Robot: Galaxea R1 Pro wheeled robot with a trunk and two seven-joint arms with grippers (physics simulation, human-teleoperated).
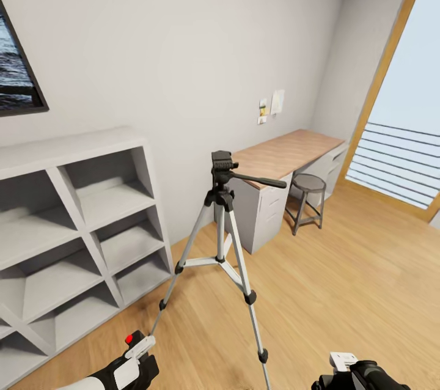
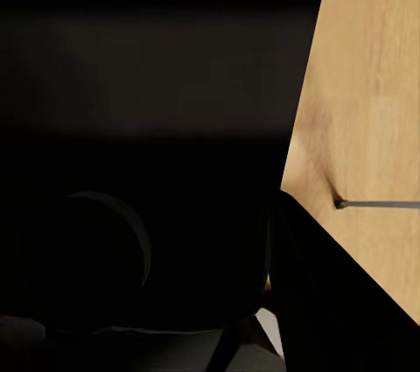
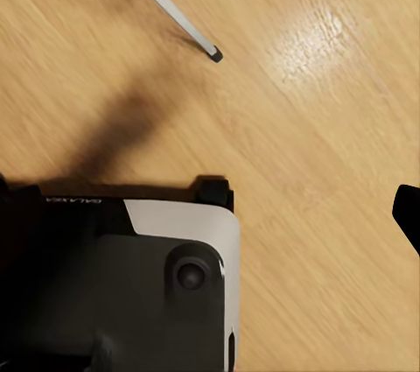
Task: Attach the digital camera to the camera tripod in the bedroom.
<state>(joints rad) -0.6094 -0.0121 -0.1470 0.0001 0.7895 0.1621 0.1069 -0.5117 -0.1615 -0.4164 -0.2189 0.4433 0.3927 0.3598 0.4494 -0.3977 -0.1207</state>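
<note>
The camera tripod (image 1: 223, 219) stands on the wood floor in the middle of the bedroom, silver legs spread, black head (image 1: 222, 165) on top and its long pan handle (image 1: 263, 181) pointing right. My left gripper (image 1: 137, 354) is low at the front left, short of the tripod's near-left leg, shut on the digital camera (image 1: 145, 370), whose red button (image 1: 129, 338) pokes up. In the left wrist view the camera's dark body (image 2: 131, 171) sits right at the lens. My right gripper (image 1: 353, 373) hangs low at the front right, fingers apart and holding nothing.
White cube shelves (image 1: 79, 237) line the left wall. A wooden-topped desk (image 1: 287, 154) with a round stool (image 1: 307, 183) stands behind the tripod, right of it. A big window with a wooden frame (image 1: 391, 47) is at the right. A tripod foot (image 3: 215, 54) rests on open floor.
</note>
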